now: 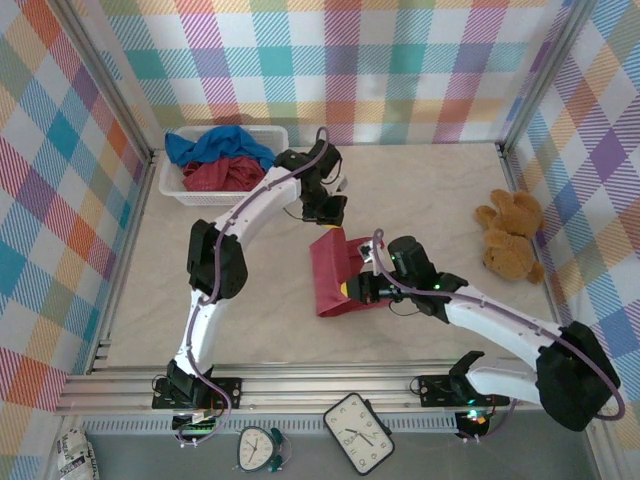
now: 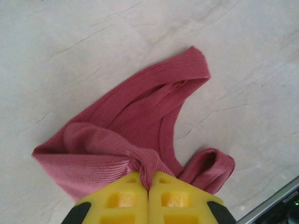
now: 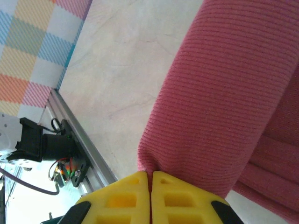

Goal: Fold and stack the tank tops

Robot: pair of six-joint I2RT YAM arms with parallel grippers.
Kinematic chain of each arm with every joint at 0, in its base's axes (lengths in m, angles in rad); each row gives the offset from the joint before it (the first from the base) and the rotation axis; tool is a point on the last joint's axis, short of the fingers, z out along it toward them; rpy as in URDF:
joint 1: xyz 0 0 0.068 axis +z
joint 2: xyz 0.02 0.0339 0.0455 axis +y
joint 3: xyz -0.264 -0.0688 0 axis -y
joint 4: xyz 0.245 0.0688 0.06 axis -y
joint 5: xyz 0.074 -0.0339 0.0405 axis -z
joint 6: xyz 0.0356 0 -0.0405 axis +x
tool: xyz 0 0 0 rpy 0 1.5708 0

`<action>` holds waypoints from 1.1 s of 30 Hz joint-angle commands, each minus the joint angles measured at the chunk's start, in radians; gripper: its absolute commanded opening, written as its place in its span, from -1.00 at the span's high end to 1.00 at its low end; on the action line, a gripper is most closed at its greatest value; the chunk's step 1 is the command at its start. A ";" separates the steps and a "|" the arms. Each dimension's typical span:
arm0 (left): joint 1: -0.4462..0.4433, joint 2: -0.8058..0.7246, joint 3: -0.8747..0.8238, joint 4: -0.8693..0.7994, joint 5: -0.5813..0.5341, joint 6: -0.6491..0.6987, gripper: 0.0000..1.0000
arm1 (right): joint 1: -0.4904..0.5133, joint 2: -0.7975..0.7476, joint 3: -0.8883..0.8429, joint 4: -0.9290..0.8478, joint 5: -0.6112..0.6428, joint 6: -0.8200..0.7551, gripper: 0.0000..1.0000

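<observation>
One dark red tank top lies partly folded mid-table, held by both grippers. My left gripper is shut on a bunched fold at its far edge; in the left wrist view the yellow fingers of that gripper pinch the ribbed cloth, a strap loop lying to the right. My right gripper is shut on the near edge; in the right wrist view the gripper nips the cloth above the table. A blue tank top and another dark red one lie in the basket.
The white mesh basket stands at the back left by the wall. A brown teddy bear lies at the right side. The aluminium rail runs along the near edge, with two clocks beyond it.
</observation>
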 commanded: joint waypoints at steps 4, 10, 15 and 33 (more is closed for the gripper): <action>-0.025 0.091 0.128 0.009 0.070 -0.006 0.90 | -0.074 -0.103 -0.072 -0.128 0.050 0.034 0.81; -0.049 0.176 0.192 0.059 0.114 -0.011 0.86 | -0.165 -0.089 -0.100 -0.173 0.065 -0.008 0.79; -0.064 0.231 0.253 0.114 0.149 -0.033 0.84 | -0.210 -0.103 -0.115 -0.232 0.162 -0.007 0.78; -0.067 0.285 0.301 0.328 0.220 -0.071 0.29 | -0.298 -0.044 -0.117 -0.247 0.400 0.007 0.63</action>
